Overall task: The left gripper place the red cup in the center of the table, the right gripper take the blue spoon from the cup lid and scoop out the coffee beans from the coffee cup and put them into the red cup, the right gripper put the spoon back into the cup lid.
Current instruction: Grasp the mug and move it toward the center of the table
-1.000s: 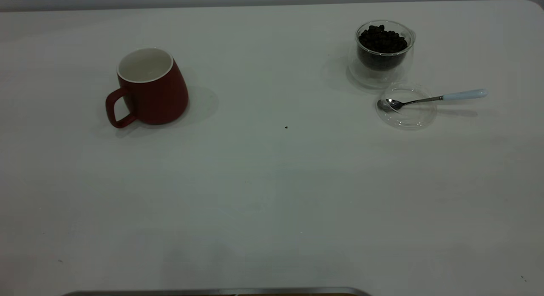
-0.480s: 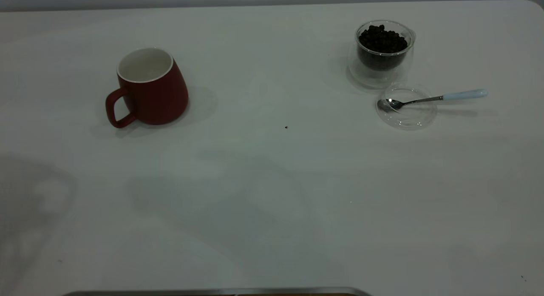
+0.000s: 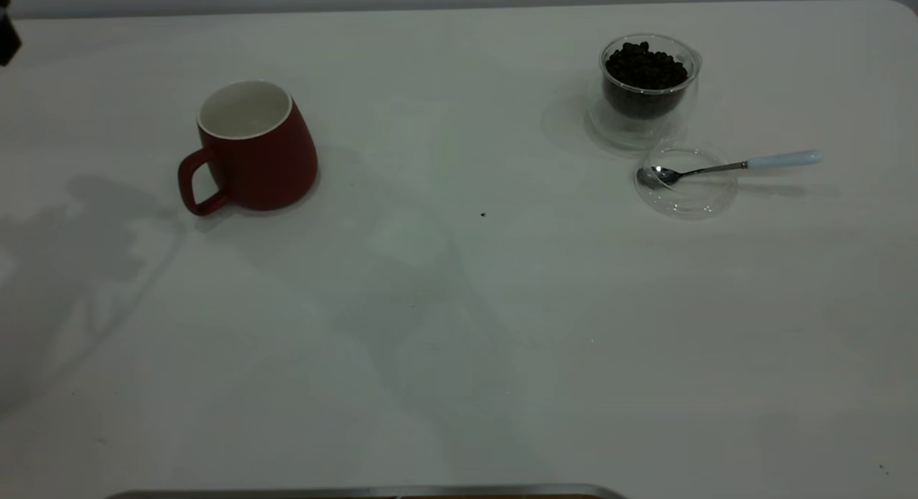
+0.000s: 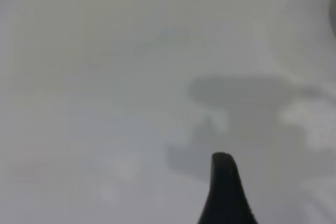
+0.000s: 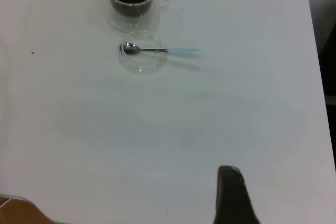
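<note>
Although the task called for three steps, none of them looked begun. At the far left edge of the exterior view, well left of the red cup [image 3: 251, 148], a dark sliver of the left hand [image 3: 7, 33] showed, and I cannot tell how far it was open; its wrist view held only one dark fingertip [image 4: 224, 187] over bare worktop [image 3: 459, 341], with nothing gripped that I could see. The red cup stood upright and empty, handle to the left, not yet at the centre. Well right of the red cup, the coffee cup [image 3: 645, 83] sat full of beans, and just in front of it the cup lid [image 3: 685, 180] carried the blue spoon [image 3: 739, 165], bowl in the lid, untouched. The right hand [image 5: 231, 195] hung far from the spoon, holding nothing; its opening I cannot tell.
</note>
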Controlling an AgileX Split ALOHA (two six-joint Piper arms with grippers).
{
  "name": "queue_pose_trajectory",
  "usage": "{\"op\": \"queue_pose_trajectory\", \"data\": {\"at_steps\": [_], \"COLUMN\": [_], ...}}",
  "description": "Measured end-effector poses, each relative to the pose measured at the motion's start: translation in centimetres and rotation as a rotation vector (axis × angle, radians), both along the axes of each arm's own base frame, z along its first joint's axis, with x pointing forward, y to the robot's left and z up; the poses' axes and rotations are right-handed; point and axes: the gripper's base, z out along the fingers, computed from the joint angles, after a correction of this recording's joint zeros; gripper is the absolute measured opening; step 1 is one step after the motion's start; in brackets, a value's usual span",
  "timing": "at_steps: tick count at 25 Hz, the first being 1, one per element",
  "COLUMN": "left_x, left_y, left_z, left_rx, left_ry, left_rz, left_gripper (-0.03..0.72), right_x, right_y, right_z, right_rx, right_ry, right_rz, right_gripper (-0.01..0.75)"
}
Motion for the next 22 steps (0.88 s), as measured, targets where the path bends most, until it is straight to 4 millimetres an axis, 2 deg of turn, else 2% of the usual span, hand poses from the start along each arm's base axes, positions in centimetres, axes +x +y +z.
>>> {"op": "queue_pose_trajectory", "data": {"at_steps": [5,8,18,22], "left_x": [1.4,1.8,2.1,2.3], "left_y": [-0.1,-0.2,-0.4,-0.1], "left_z": [-0.8,-0.8,-0.6,-0.4], "left_rx": [0.12,0.143,0.114,0.101], "left_ry": [-0.071,-0.114,-0.159,-0.095], "left_rz": [-0.216,-0.265,-0.235,-0.171], "left_gripper": [0.587,0.587,0.587,0.586], "right_x": [0.0,0.0,0.0,0.0], "right_y": [0.0,0.0,0.0,0.0], "right_z": [0.0,0.0,0.0,0.0], "right_rx": [0.0,0.0,0.0,0.0], "right_ry": [0.0,0.0,0.0,0.0], "right_rz": [0.0,0.0,0.0,0.0], "right_gripper": [0.496,0.496,0.496,0.496]}}
